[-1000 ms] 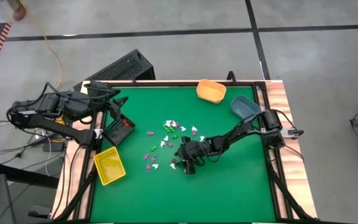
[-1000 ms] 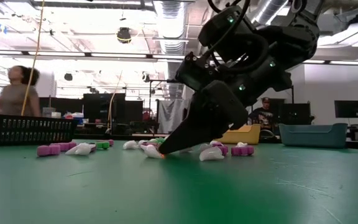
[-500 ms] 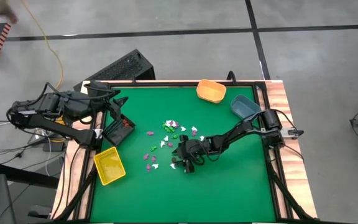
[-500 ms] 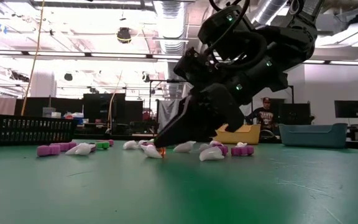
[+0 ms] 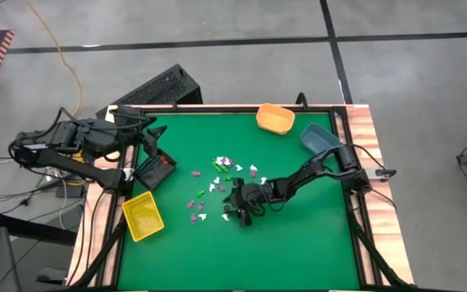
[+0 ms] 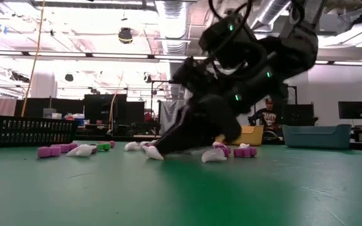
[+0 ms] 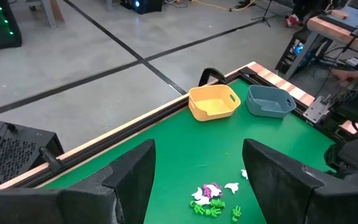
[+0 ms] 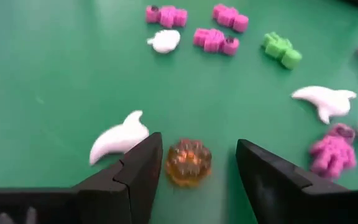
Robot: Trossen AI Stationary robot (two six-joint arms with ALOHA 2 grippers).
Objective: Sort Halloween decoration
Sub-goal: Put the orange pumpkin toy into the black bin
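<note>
The Halloween decoration is a scatter of tiny white, purple and green trinkets lying on the green table, also in the low view. An orange trinket lies flat between the open fingers of my right gripper, close to one finger; whether it touches I cannot tell. This gripper slants down at the near side of the scatter, fingertips at the table. A white trinket lies just outside one finger. My left gripper waits open, raised over the black basket at the left.
A yellow bin sits near left beside the black basket. An orange bin and a blue bin stand at the far right. A raised black frame borders the table. A person sits in the room beyond.
My right gripper has edged toward the table's left, keeping its fingertips down at the table on either side of the orange trinket. Its fingers stay open. A person in the room behind has walked out of view.
</note>
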